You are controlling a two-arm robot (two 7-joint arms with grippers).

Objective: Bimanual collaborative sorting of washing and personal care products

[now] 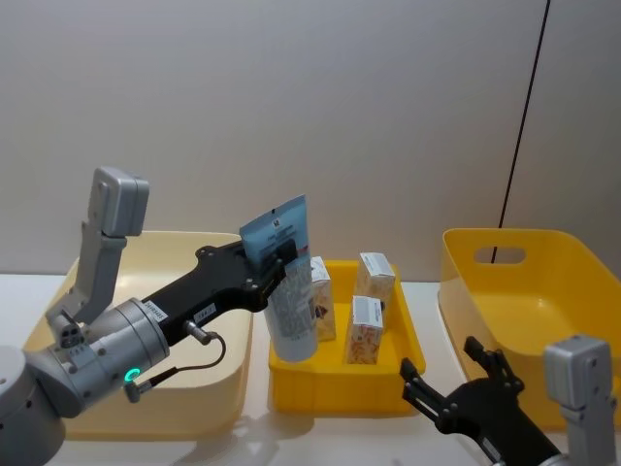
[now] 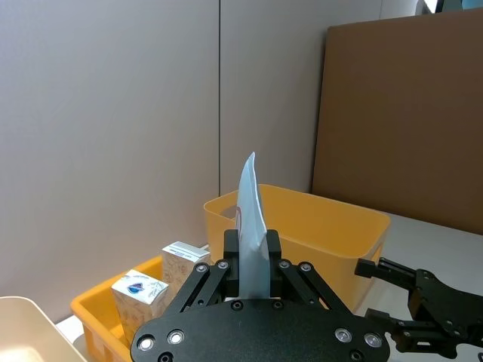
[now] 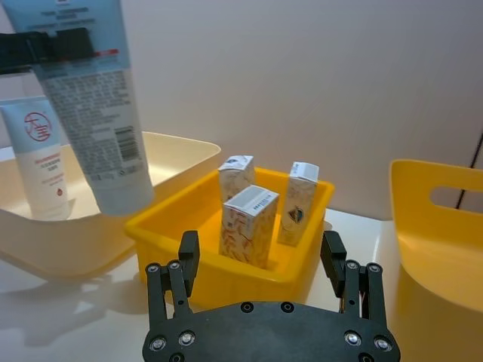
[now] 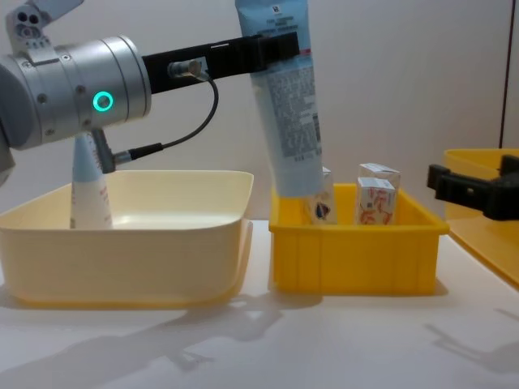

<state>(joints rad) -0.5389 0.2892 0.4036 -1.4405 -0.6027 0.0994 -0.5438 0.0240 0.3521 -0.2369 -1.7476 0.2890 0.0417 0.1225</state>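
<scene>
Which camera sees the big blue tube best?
Chest view: the blue tube shows side-on, nearly whole, in the left pincer. Right wrist crops its top; head partly hides it; left wrist sees its thin edge.

tube (image 1: 293, 320): pale blue, small print | cartons (image 1: 365, 332): white, orange print | bin (image 1: 335, 390): yellow

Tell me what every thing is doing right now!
left gripper: shut on the blue tube
blue tube: held up, crimped end on top, lower end by the left end of the small yellow bin
right gripper: open, holding nothing, low in front of the bin
cartons: three, standing upright in the bin
second tube: standing upright in the cream tub
</scene>
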